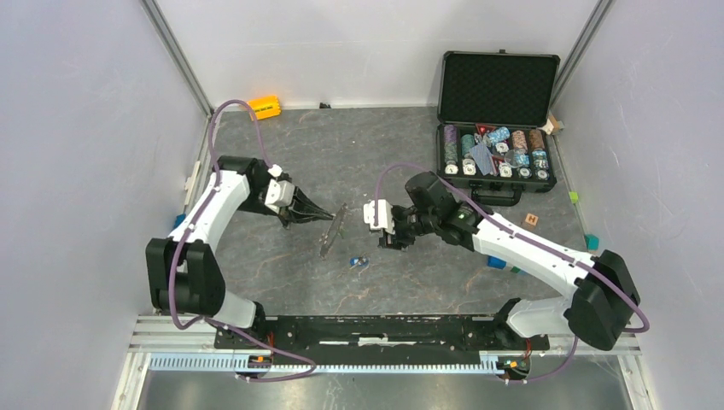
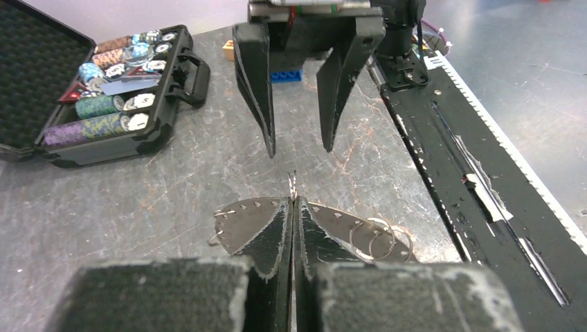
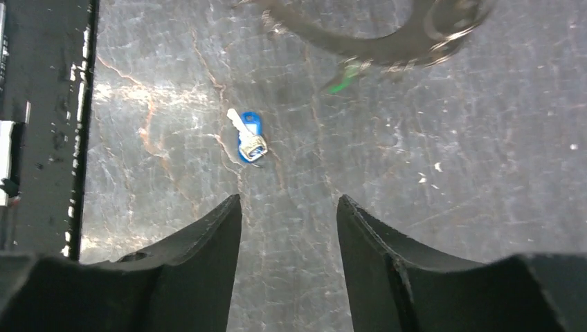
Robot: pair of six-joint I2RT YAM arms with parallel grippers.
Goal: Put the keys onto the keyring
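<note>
Counts first: one keyring [image 2: 249, 225], two keys, two grippers, one case [image 1: 498, 85] of chips. The keyring, a flat dark-grey metal ring, is pinched at its rim by the left gripper [image 2: 292, 200]. That gripper's fingers are pressed fully together on the metal, and the ring spreads out to either side of them. In the top view the keyring shows as a thin slanted sliver at that gripper's tips, so it is held on edge. Its lower rim is clear of the table [image 1: 367, 154]. At least two small wire rings [image 2: 377, 238] hang on the keyring to the right of the grip. The right gripper [image 3: 289, 200] stands across the keyring from the left one, near it but apart, its fingers parted by a moderate gap with nothing between them. Seen from the left wrist, its two tips point down just beyond the keyring's rim. The blue key [image 3: 247, 136] lies flat on the table near the keyring, on the side toward the arm bases, apart from both grippers. From the right wrist it sits just beyond the open fingertips, slightly left of the gap. The green key [image 3: 342, 81] shows only as a blurred green streak right at the keyring's rim, and whether it hangs on the ring cannot be told. The case sits well apart from the keyring, toward the table's far right corner.
</note>
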